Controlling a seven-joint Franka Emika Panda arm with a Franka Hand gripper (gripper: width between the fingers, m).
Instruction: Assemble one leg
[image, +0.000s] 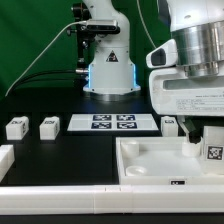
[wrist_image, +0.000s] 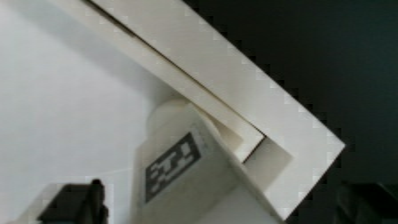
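Note:
One leg (image: 212, 150), a small white block with a black-and-white tag, stands in the corner of the large white tray-like piece (image: 150, 165) at the exterior view's right. My gripper (image: 204, 140) hangs over it. In the wrist view the leg (wrist_image: 178, 165) sits against the tray's rim (wrist_image: 196, 60). It lies between the jaws, with a small gap to each dark finger (wrist_image: 75, 202). The gripper (wrist_image: 205, 216) looks open. Two more legs (image: 16, 127) (image: 48, 127) stand at the left, and another (image: 170, 124) stands behind the tray.
The marker board (image: 112, 122) lies flat at the table's middle back. The robot base (image: 108, 70) stands behind it. Part of another white piece (image: 5, 157) shows at the exterior view's left edge. A white rail (image: 60, 200) runs along the front.

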